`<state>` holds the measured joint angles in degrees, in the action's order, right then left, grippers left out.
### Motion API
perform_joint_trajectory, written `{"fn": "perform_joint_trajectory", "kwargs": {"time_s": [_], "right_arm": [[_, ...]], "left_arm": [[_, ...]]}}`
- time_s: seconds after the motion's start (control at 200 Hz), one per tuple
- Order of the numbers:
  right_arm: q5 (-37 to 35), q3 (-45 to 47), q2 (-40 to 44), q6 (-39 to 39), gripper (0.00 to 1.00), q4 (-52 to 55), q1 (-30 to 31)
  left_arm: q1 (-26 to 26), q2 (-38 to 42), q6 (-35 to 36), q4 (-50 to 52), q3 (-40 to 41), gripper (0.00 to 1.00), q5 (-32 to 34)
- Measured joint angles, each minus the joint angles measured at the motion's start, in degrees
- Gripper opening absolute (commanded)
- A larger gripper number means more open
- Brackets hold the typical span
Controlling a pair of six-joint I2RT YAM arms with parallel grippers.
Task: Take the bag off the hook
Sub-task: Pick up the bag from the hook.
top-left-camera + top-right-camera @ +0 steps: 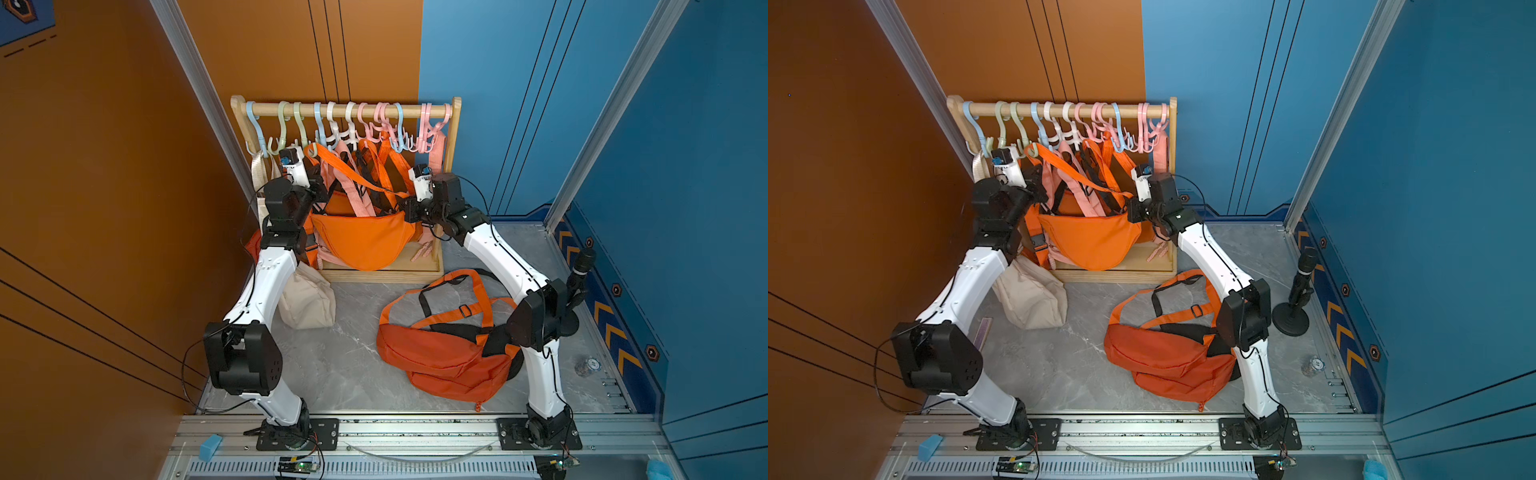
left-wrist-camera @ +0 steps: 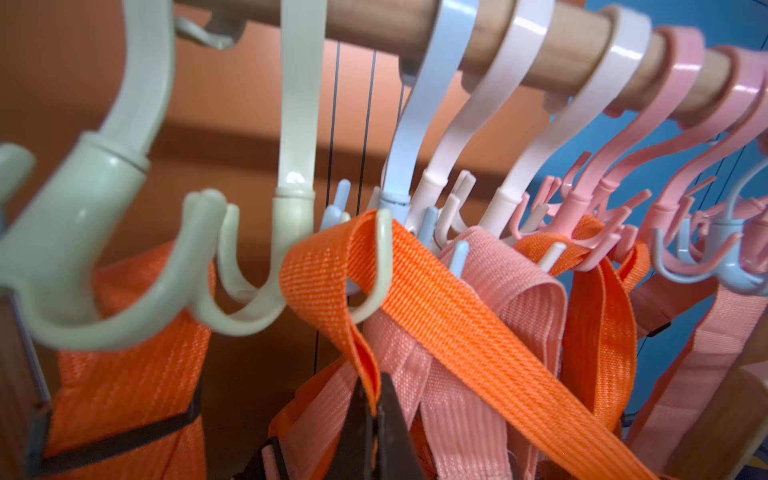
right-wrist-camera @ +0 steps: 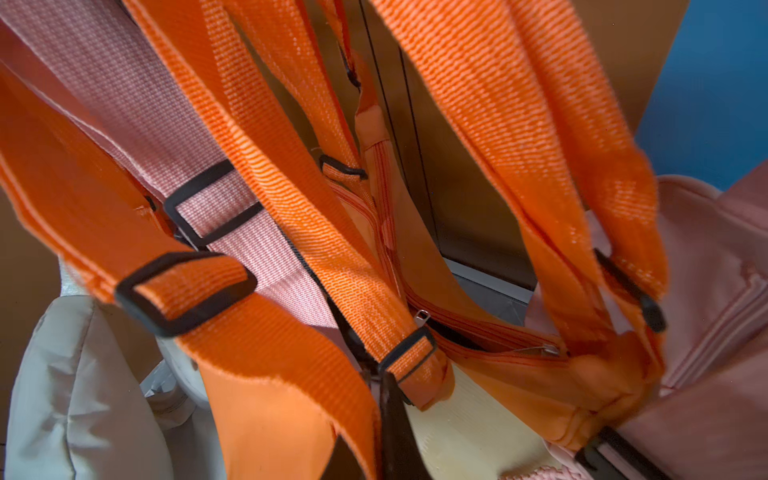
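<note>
An orange crescent bag hangs in front of the wooden rack in both top views. Its orange strap loops over a prong of a pale green hook on the rail. My left gripper is shut on this strap just below the hook. My right gripper is shut on the bag's orange fabric at its right end, beside a black strap buckle. The bag's body is out of the left wrist view.
The wooden rack carries several pastel hooks with pink and orange straps crowded together. A second orange bag lies on the grey floor; a beige bag slumps by the left arm. A black microphone stand is at the right wall.
</note>
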<state>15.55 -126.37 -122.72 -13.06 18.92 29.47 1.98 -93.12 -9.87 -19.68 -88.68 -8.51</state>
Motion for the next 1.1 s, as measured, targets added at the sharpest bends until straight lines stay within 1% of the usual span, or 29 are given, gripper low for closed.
{"fn": "perform_joint_trajectory", "kwargs": {"time_s": [0.255, 0.556, 0.681, 0.866, 1.101], "right_arm": [[1.3, -1.1, 0.0, -0.9, 0.0, 0.0, 1.4], [2.3, -0.9, 1.3, -1.6, 0.0, 0.6, 1.4], [2.3, 1.8, 5.6, -1.7, 0.0, 0.5, 1.5], [2.2, 7.1, 13.6, -1.6, 0.0, 0.4, 2.5], [0.3, 17.1, 24.1, -0.5, 0.0, 0.1, 4.7]], "left_arm": [[1.1, 2.9, 0.0, 1.4, -2.3, 0.0, 0.8], [1.7, 5.4, 0.0, 3.0, -2.3, 0.0, 1.3], [2.4, 8.1, 0.0, 3.3, -1.6, 0.0, 1.7], [4.0, 14.4, 0.7, 3.4, 1.0, 0.0, 2.3], [6.7, 22.6, 1.5, 3.5, 6.8, 0.0, 3.2]]}}
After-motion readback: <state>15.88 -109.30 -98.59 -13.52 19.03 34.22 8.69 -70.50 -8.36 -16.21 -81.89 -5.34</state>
